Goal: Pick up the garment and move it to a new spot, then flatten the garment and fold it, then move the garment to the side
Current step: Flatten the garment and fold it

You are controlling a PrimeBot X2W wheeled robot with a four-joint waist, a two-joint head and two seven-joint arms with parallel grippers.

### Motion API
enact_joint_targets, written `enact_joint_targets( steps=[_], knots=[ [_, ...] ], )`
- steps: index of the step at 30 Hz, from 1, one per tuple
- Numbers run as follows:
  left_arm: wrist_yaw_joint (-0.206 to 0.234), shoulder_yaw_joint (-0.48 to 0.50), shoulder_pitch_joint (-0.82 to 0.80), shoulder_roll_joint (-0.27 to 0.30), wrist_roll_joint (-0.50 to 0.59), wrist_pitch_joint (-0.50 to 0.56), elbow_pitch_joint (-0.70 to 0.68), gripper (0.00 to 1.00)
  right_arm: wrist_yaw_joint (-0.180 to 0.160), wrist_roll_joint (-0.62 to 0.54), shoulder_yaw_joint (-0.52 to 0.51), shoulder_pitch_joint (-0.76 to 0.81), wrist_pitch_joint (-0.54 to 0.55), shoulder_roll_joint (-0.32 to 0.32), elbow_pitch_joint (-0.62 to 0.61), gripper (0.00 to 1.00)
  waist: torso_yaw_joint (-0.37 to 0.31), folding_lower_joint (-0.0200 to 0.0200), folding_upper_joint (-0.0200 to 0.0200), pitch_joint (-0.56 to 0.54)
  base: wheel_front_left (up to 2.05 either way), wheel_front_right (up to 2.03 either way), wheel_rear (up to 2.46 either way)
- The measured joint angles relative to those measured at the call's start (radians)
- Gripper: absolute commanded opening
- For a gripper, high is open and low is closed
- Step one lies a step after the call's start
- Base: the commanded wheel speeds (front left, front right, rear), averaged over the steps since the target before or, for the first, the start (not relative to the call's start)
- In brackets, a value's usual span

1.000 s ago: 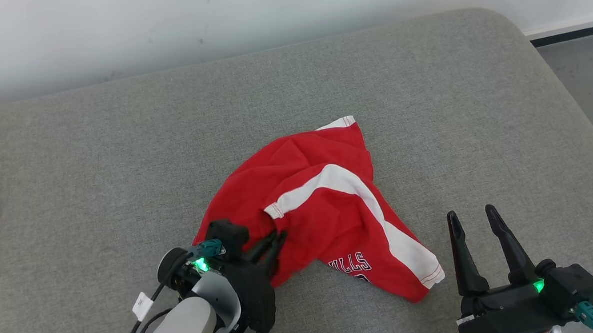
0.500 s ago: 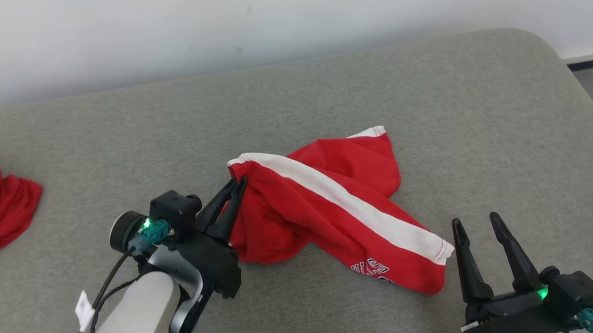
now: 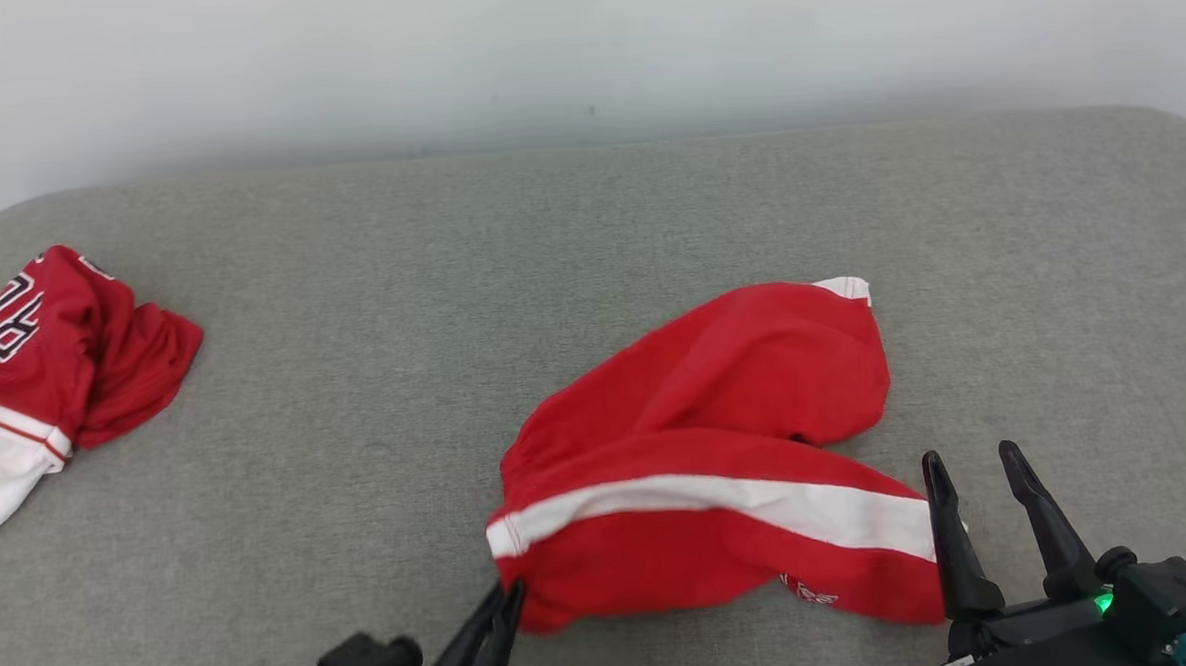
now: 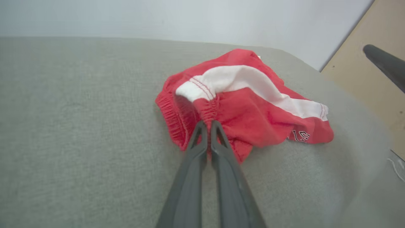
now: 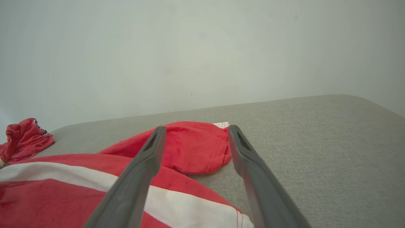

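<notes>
We're on step 1, the move: left gripper [image 3: 509, 595] clamps the garment [image 3: 736, 387] at its waistband; right gripper [image 3: 968, 451] gapes empty beside it. Nxt: release, flatten w/ both.

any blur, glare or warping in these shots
Head view: slightly soft throughout, flat light, no glare. Left wrist view: red shorts in focus, left fingers blurred toward the bottom edge, grey cushion smeared and bowed at right. Right wrist view: right fingers soft, faint shadows.

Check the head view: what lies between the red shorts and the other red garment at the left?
The stretch is bare grey cushion in the head view; the red shorts and the other red garment lie apart.
</notes>
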Motion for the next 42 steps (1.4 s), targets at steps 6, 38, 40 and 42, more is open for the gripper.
enact_joint_targets(
  steps=[6,38,40,42],
  knots=[
    [0.015,0.013,0.116,-0.015,-0.057,-0.039,0.065,0.00,0.000,0.000,0.001,0.000,0.000,-0.010,0.005,1.00,0.039,0.0000,0.0000,-0.002,0.00,0.00,0.00],
    [0.001,0.592,0.205,-0.129,0.175,-0.082,-0.109,1.00,0.000,-0.028,-0.012,0.026,0.000,-0.020,0.022,1.00,-0.016,-0.0001,0.0000,-0.103,0.00,0.00,0.00],
    [-0.009,0.600,0.218,-0.135,0.200,-0.082,-0.103,1.00,0.000,-0.030,-0.015,0.030,0.000,-0.021,0.024,1.00,-0.022,0.0000,0.0000,-0.109,0.00,0.00,0.00],
    [-0.018,0.606,0.229,-0.137,0.220,-0.082,-0.098,1.00,0.000,-0.035,-0.021,0.035,0.000,-0.022,0.023,1.00,-0.028,-0.0001,-0.0001,-0.114,0.00,0.00,0.00]
  ],
)
